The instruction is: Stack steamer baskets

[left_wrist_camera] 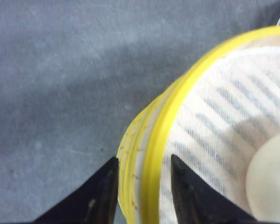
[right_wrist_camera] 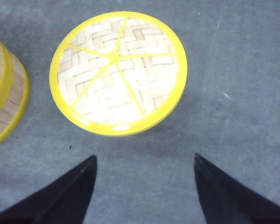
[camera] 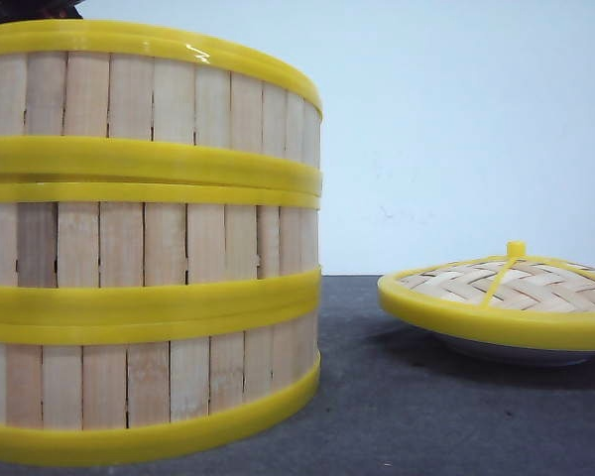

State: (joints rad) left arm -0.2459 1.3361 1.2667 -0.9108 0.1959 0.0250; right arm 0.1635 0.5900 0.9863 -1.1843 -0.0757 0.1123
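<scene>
Three steamer baskets (camera: 149, 248) stand stacked one on another at the near left of the table (camera: 426, 416), the pile filling the left half of the front view. To the right and farther back, well apart from the stack, a domed lid (camera: 506, 293) rests on a plate (camera: 496, 349), which sits on the table beneath it. The left gripper (left_wrist_camera: 142, 186) straddles the top basket's rim (left_wrist_camera: 154, 154), one finger outside the wall, the other inside; a cloth liner (left_wrist_camera: 224, 116) lies in that basket with a round object (left_wrist_camera: 270, 182) on it. The right gripper (right_wrist_camera: 144, 186) hangs above the table just beside the lid, with the stack beyond the lid's other side.
</scene>
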